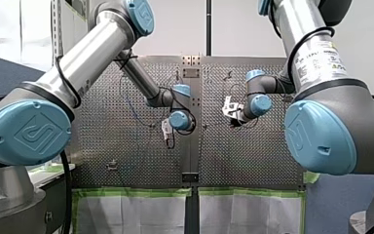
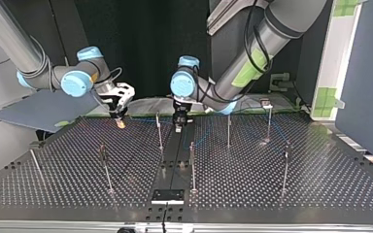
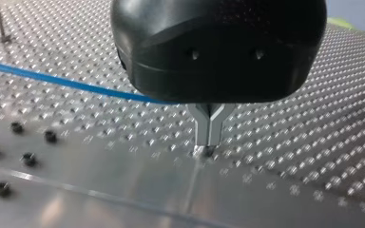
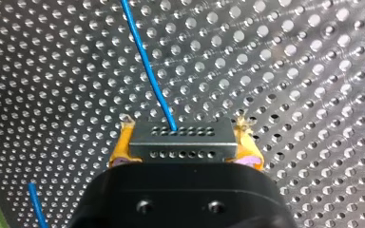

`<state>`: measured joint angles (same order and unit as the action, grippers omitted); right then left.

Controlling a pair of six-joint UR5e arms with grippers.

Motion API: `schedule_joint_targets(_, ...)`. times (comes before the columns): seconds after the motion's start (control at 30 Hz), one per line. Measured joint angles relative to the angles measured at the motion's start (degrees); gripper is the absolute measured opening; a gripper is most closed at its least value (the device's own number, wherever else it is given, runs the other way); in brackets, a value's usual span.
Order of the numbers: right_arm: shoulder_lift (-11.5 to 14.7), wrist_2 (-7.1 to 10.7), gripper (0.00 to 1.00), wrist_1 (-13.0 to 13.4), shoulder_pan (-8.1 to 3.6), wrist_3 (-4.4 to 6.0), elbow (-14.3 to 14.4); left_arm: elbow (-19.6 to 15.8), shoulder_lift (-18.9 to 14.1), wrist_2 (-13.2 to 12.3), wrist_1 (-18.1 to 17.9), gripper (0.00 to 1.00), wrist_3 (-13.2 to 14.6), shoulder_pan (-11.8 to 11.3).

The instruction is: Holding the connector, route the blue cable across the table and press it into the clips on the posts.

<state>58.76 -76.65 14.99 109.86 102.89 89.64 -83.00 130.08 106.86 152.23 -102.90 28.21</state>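
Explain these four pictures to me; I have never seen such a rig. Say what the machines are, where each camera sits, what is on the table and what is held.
These are two robot arms at a perforated metal table. The front view looks from behind them; the top view faces them from across the table, so their sides are swapped. The other two views come from a camera on each wrist. Thin posts stand on the table, and a blue cable lies across it. My right gripper, with yellow pads, clamps a grey connector from which the cable runs. My left gripper has its metal fingers closed, tips down near the table, holding nothing I can see.
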Motion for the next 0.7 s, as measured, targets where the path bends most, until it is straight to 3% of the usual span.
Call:
schedule_joint_targets(0.2, -0.4, 0.7, 0.0, 0.0, -1.02, 0.31, -1.3, 1.9, 0.0, -1.5, 1.3, 0.0, -0.1, -1.8)
schedule_joint_targets(0.43, -0.6, 1.56, 0.0, 0.0, -1.88, 0.39, -2.2, 5.0, 0.0, -2.0, 4.3, 0.0, 0.1, -2.0)
schedule_joint_targets(0.5, -0.6, 1.67, 0.0, 0.0, -2.09, 0.39, -2.3, 5.7, -0.1, -2.0, 4.8, 0.05, 0.2, -1.9)
schedule_joint_targets(0.57, -0.6, 1.71, 0.0, 0.0, -2.22, 0.36, -2.4, 6.1, -0.1, -2.0, 5.4, 0.2, 0.2, -1.6)
schedule_joint_targets(0.6, -0.6, 1.73, 0.0, 0.0, -2.29, 0.35, -2.4, 6.2, -0.1, -2.0, 5.6, 0.2, 0.2, -1.6)
schedule_joint_targets(0.67, -0.6, 1.74, 0.0, 0.0, -2.36, 0.33, -2.4, 6.3, -0.1, -1.9, 6.4, 0.39, 0.4, -1.4)
schedule_joint_targets(0.7, -0.6, 1.77, 0.0, 0.0, -2.4, 0.32, -2.4, 6.3, -0.1, -1.9, 6.7, 0.39, 0.6, -1.3)
